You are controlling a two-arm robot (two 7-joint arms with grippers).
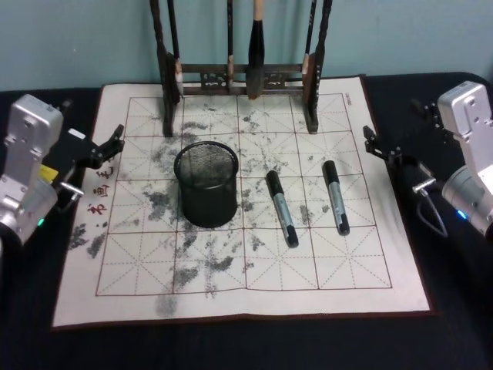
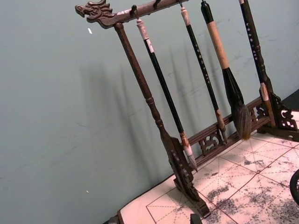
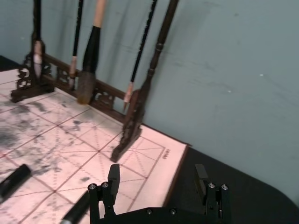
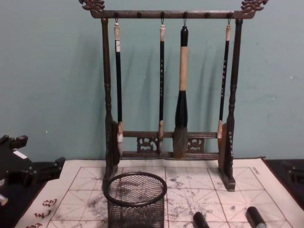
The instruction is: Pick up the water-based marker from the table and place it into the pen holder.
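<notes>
1. The bench (image 1: 231,351) is a dark, flat tabletop. On it lies a whitish calligraphy mat (image 1: 347,270) with a red grid and grey ink blotches.
2. The pen holder (image 1: 206,204), a small round black wire-mesh cup with a thick rim, stands upright near the mat's middle. We can see through its mesh in the chest view (image 4: 135,209).
3. Two black cylindrical markers with grey-banded barrels lie flat on the mat to the right of the cup, roughly parallel to each other. The left marker (image 1: 281,208) lies near the holder without touching it. The right marker (image 1: 335,196) lies further right, apart from the first.
4. A tall brown wooden brush rack (image 1: 239,77) stands at the mat's far edge. The chest view shows its carved top bar and four hanging brushes, one of them thick with a pale handle (image 4: 182,90).
5. The left gripper (image 1: 108,146) hovers above the mat's left edge. Its fingers are spread and hold nothing.
6. The right gripper (image 1: 379,146) hovers above the mat's right edge, well apart from both markers. In the right wrist view its black fingers (image 3: 113,179) stand parted and released over the mat's far right corner, with marker ends nearby on the mat.
</notes>
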